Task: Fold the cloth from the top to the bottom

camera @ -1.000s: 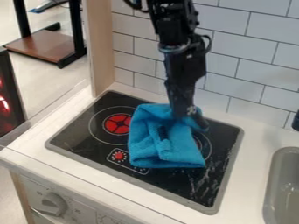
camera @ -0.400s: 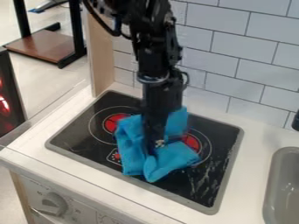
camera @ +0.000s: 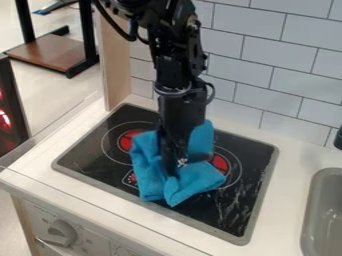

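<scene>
The gripper (camera: pixel 175 167) hangs straight down over the middle of the cloth, its lower end against the fabric. How its two fingers stand cannot be made out against the dark parts around them. The blue cloth (camera: pixel 194 186) lies bunched on the black stovetop, creased around the gripper, with one part rising behind it to the right and a flap spread in front. The arm hides the cloth's centre.
The stovetop (camera: pixel 234 210) has red burner marks and a grey rim. To the right is a grey sink (camera: pixel 324 215); behind stands a tiled wall (camera: pixel 267 65), with a wooden post (camera: pixel 115 55) at the back left. A knob (camera: pixel 61 232) is on the front panel.
From a second ago the gripper has come forward and left, from the cloth's back edge to its middle. The cloth has shifted slightly left and forward and become more rumpled.
</scene>
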Robot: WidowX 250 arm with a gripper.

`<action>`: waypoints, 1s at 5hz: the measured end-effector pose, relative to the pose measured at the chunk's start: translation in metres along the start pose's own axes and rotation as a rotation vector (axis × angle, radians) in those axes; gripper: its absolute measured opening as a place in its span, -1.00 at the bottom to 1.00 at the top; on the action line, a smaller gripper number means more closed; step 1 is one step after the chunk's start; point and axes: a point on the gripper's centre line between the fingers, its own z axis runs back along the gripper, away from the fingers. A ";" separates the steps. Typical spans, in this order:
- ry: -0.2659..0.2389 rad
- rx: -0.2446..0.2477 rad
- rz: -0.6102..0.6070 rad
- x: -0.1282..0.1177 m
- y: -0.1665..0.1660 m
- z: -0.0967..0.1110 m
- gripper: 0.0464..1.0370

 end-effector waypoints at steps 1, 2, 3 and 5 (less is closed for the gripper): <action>0.006 0.012 -0.002 0.000 0.003 0.001 0.48; -0.004 0.019 0.005 0.002 0.004 0.006 0.96; -0.071 0.051 0.014 0.007 0.006 0.029 0.94; -0.186 0.098 0.013 0.018 0.008 0.074 0.92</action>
